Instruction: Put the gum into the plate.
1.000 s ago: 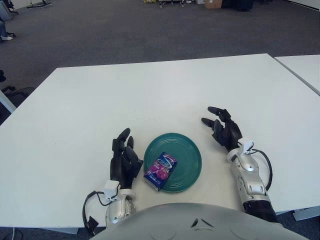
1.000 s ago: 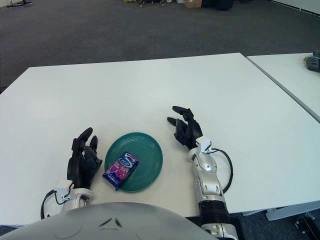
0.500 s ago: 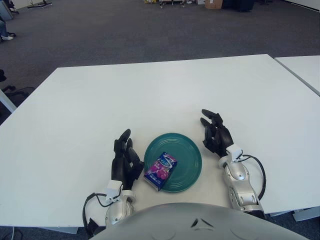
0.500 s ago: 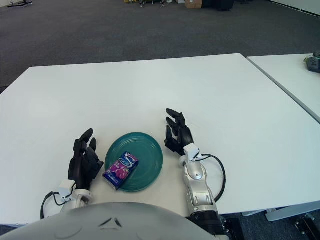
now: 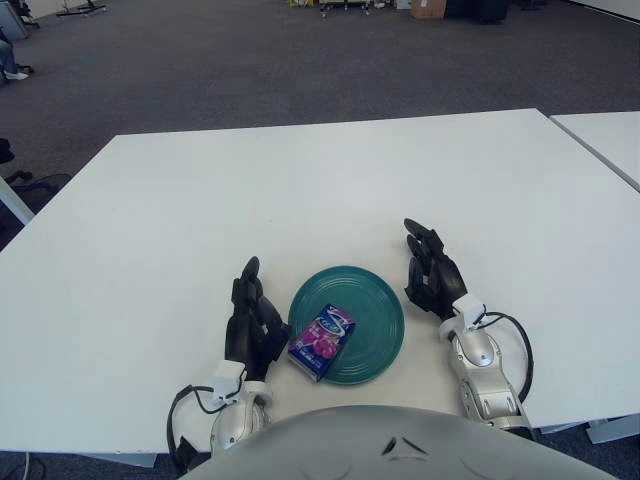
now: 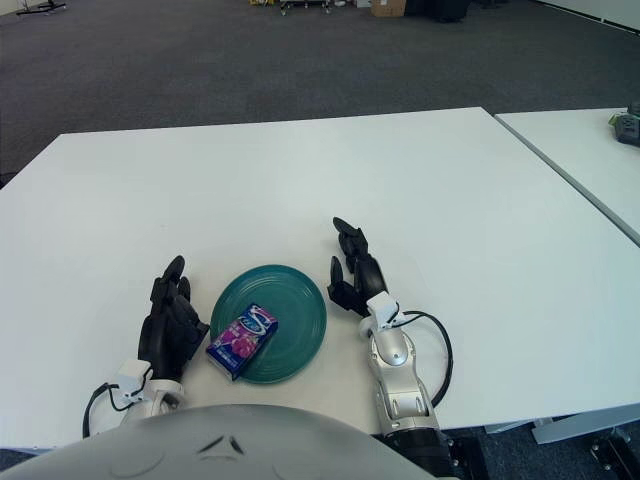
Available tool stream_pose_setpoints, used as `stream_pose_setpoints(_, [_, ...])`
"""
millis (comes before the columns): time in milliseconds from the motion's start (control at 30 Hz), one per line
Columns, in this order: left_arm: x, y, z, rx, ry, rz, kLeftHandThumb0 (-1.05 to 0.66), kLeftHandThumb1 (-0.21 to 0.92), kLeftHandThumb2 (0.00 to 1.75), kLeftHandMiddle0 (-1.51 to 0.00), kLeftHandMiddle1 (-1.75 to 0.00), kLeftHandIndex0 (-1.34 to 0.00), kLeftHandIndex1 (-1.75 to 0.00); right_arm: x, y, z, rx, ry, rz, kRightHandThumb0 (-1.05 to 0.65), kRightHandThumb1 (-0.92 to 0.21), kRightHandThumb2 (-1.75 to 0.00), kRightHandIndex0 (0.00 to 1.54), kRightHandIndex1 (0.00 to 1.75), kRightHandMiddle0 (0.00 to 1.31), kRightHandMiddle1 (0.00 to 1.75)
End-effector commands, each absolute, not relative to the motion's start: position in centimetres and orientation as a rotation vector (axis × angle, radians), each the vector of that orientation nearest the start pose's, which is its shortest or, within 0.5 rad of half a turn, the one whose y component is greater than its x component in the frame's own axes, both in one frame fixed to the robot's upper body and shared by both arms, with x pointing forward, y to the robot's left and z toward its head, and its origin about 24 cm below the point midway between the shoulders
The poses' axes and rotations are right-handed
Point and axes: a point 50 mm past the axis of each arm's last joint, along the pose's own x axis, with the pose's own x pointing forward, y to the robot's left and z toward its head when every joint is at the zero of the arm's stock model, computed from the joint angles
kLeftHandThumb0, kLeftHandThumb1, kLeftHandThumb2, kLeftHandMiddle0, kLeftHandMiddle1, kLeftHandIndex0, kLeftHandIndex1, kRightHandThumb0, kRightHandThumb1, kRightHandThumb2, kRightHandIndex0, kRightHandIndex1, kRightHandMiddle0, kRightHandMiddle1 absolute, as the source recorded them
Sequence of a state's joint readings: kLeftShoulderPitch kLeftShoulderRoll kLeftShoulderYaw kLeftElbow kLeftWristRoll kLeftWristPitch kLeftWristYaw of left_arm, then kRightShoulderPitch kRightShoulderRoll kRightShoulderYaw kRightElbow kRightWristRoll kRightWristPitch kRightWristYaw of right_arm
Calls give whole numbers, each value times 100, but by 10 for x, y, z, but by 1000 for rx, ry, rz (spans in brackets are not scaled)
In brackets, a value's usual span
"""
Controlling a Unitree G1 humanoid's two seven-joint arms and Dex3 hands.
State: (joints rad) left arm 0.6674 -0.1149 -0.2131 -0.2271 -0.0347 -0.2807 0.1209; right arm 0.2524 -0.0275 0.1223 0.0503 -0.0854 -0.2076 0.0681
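- Both hands flank the plate (image 5: 372, 300) now: over the last second the right hand (image 5: 432, 278) has drawn in from further out to just beside its right rim.
- Left hand (image 5: 252, 322) has barely shifted at the left rim; fingers on both hang loosely open, holding nothing.
- Gum (image 5: 322, 341), a purple-and-blue pack, lies flat on the plate's near-left edge, slightly overhanging toward the tabletop (image 5: 300, 190), so I'd judge the job essentially done.

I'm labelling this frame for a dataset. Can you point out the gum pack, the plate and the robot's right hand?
gum pack (image 5: 322, 342): left eye view, middle of its purple printed face.
plate (image 5: 372, 302): left eye view, bare green surface right of the pack.
right hand (image 5: 432, 277): left eye view, middle of the black hand.
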Motion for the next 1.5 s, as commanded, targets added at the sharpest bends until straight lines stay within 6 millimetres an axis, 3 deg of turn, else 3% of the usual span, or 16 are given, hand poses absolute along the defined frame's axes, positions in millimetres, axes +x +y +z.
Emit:
stream_pose_setpoints(0, [120, 124, 7, -205, 127, 161, -98, 92, 119, 0, 0, 0, -27, 181, -126, -26, -59, 218, 176, -78, -92, -104, 2, 0, 0, 26])
stream_pose_setpoints(567, [120, 126, 0, -217, 108, 157, -105, 92, 116, 0, 0, 0, -12, 169, -119, -4, -49, 68, 334, -79, -92, -116, 0, 0, 0, 10])
stream_pose_setpoints(1467, [124, 125, -1, -254, 80, 166, -105, 92, 110, 0, 0, 0, -7, 171, -123, 2, -44, 87, 339, -77, -92, -119, 2, 1, 0, 15])
